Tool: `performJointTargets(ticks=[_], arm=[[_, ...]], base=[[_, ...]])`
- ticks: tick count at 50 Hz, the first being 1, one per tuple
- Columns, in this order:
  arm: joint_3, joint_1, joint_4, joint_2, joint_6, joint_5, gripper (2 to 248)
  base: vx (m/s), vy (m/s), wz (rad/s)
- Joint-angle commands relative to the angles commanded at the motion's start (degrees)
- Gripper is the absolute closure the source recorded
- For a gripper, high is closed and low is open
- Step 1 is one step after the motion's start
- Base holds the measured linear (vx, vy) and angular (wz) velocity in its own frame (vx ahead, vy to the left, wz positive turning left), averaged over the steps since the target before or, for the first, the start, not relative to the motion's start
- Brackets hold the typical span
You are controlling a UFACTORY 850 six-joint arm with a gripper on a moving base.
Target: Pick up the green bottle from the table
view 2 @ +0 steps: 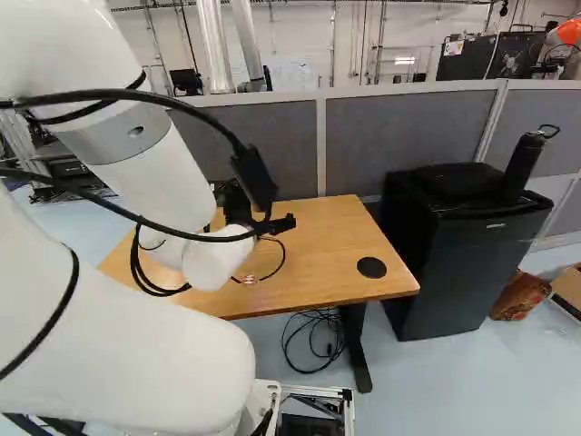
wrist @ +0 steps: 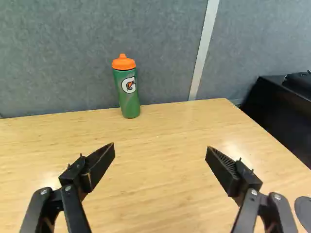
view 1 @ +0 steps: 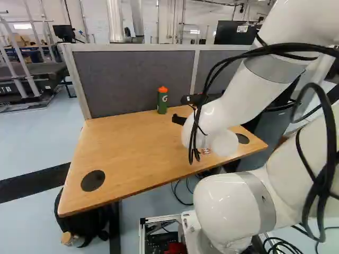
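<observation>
In the left base view, my gripper (view 1: 179, 119) reaches over the table (view 1: 122, 153), partly hidden by the arm. The green bottle (view 1: 162, 100) with an orange cap stands upright near the table's far edge, by the grey partition. From the wrist, the gripper (wrist: 161, 147) is open, its two fingers wide apart with only tabletop showing between them. Some way ahead of the fingers, off to one side of their midline, is the same green bottle (wrist: 128, 94), touched by neither. The arm hides the bottle in the right base view.
A grey partition (view 2: 399, 136) runs behind the table. Beyond the table's right side stands a black cabinet (view 2: 454, 263) with a black bottle (view 2: 522, 168) on top. Cables (view 2: 313, 341) hang below the table, and a dark bag (view 1: 79, 222) lies under its near left corner.
</observation>
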Motion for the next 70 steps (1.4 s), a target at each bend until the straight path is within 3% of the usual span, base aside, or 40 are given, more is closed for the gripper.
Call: performJointTargets(ticks=[15, 42, 70], arm=[[-0.02, 0.00, -1.03, -0.02, 0.00, 0.00, 2], [-7.02, 0.81, -13.17, -7.95, 0.00, 0.00, 2], [-15.68, 1.40, -14.11, -16.83, 0.00, 0.00, 2]], base=[[0.000, 0.000, 0.000], [0.000, 0.000, 0.000], [0.000, 0.000, 0.000]])
